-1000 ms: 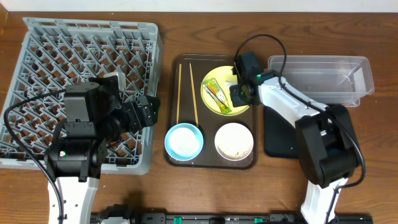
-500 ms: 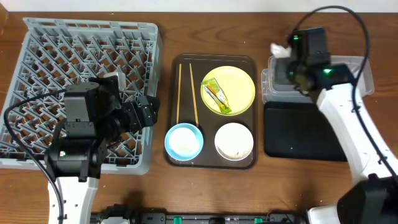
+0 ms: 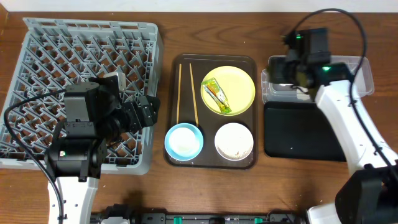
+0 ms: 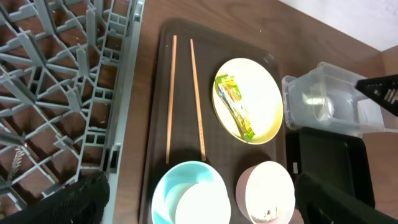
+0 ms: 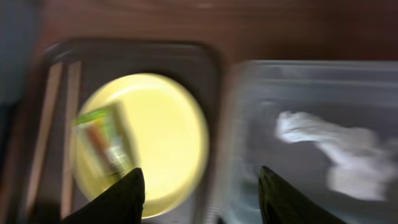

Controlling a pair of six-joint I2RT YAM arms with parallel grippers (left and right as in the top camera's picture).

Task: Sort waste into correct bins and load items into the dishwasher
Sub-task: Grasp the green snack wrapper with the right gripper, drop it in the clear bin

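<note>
Just beyond right claw (image 5: 200,186), tissue (image 5: 336,149) inside clear tub (image 5: 373,93).

Right wrist view motion-blurred, white smear in clear tub (image 5: 298,87) probably the tissue (image 5: 333,152), yellow plate at left.

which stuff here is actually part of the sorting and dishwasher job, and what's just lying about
Part of the job:
wrapper, tissue, food scraps, clear tub, black tray, yellow plate, blue bowl, white bowl, chopsticks, dish rack

Just there:
brown serving tray, wooden table
</note>
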